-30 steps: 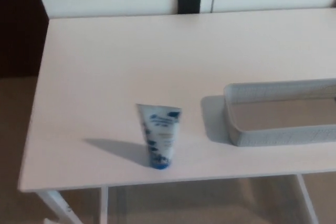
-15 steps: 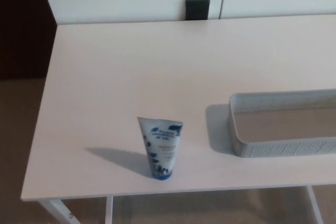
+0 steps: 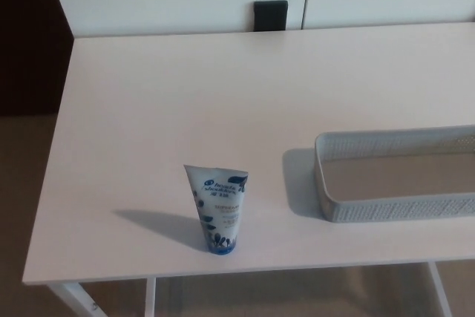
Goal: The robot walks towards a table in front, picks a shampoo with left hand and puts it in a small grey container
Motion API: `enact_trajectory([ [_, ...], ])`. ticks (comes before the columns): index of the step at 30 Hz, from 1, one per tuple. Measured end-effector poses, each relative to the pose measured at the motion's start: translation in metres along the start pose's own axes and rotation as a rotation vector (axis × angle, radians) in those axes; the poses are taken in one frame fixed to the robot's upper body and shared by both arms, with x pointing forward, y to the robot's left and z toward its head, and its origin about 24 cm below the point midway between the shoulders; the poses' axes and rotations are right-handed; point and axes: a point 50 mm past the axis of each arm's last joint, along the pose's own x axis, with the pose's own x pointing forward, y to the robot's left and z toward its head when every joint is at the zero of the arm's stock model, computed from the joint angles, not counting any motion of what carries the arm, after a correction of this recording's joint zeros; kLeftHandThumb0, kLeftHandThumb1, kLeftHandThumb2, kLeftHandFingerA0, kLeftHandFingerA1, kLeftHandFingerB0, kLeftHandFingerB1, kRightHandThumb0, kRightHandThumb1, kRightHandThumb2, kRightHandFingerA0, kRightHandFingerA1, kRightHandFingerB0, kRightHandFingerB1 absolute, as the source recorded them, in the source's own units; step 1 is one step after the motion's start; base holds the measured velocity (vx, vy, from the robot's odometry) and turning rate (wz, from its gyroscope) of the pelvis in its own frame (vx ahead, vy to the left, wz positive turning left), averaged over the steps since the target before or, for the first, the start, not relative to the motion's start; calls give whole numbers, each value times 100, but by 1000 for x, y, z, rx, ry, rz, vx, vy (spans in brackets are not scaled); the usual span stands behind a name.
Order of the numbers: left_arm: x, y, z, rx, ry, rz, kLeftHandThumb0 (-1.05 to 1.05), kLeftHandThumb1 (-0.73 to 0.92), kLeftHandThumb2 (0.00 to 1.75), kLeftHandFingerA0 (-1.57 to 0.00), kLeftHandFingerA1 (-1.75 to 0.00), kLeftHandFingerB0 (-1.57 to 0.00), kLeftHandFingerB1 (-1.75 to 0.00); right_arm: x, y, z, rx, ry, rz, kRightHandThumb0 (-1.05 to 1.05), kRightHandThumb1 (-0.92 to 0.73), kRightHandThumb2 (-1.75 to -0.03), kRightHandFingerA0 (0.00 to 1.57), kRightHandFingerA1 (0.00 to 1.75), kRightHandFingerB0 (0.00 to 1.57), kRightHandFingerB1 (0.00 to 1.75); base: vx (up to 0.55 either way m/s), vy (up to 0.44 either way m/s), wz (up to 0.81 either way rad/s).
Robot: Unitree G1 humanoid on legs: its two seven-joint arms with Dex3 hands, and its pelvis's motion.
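Found the shampoo tube (image 3: 216, 209) upright near the table's (image 3: 185, 94) front edge, left of the empty grey mesh container (image 3: 386, 209), not yet grasped; saw neither hand, so could not judge fingers.

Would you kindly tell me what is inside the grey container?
Only the bare bottom of the container shows; its right end is cut off by the frame.

Left robot hand: not in view. Right robot hand: not in view. Pose and state of both: not determinable from the head view.
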Motion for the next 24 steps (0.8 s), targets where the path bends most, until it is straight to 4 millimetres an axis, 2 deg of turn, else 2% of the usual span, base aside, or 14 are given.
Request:
enact_trajectory([
  [2,-1,1,-1,-18,-1,12,-39,46,68,-51,-49,-31,-41,0,0,0,-1,-1,1,-26,-65,-59,77,53,55,44,-27,-98,1],
  [3,-1,2,-1,-23,-1,15,-29,55,57,-37,-38,-20,-30,0,0,0,-1,-1,1,-25,-63,-58,76,54,56,44,-29,-98,2],
  [5,-2,4,0,-99,-17,38,-29,55,57,-37,-38,-20,-30,0,0,0,0,-3,0,-25,-63,-58,76,54,56,44,-32,-98,1],
  [6,-2,5,0,-141,-30,47,-31,52,56,-21,-35,-12,-26,0,0,1,0,-5,0,-26,-64,-58,77,53,57,44,-36,-100,1],
  [7,-3,6,1,-167,-45,53,-25,38,89,-1,-49,0,-48,0,0,1,-1,-6,0,-25,-64,-59,77,54,57,45,-36,-100,1],
  [10,-9,16,4,-250,-112,90,-25,38,89,-1,-49,0,-48,0,1,1,0,-5,2,-25,-64,-59,77,54,57,45,-38,-101,2],
  [11,-11,20,4,-268,-131,103,-41,29,68,-2,-38,-1,-25,0,1,0,0,-4,2,-26,-62,-58,79,55,57,45,-38,-101,1],
  [12,-14,27,6,-290,-159,121,-45,31,68,-3,-36,-3,-21,0,1,0,0,-4,3,-26,-61,-57,79,55,58,45,-39,-101,2],
  [16,-26,50,16,-336,-273,188,-45,31,68,-3,-36,-3,-21,0,2,0,0,-4,4,-26,-61,-57,79,55,58,45,-42,-103,1],
  [17,-29,55,19,-343,-300,201,-42,45,55,-13,-28,-7,-23,0,2,0,0,-4,4,-24,-63,-58,77,55,56,45,-44,-104,1],
  [18,-33,62,24,-350,-341,221,-45,31,67,-4,-35,-3,-28,0,2,0,0,-3,4,-24,-66,-59,74,54,56,45,-46,-105,3],
  [21,-40,72,39,-351,-429,246,-48,32,62,-10,-26,-10,-23,0,2,0,0,-3,5,-25,-65,-59,77,54,57,45,-48,-106,1],
  [23,-47,82,58,-347,-531,263,-48,32,62,-10,-26,-10,-23,0,3,0,0,-3,6,-25,-65,-59,77,54,57,45,-50,-108,0],
  [24,-49,84,65,-344,-564,266,-35,40,53,-2,-26,0,-23,0,3,0,0,-3,7,-25,-64,-59,77,55,57,45,-51,-108,1],
])
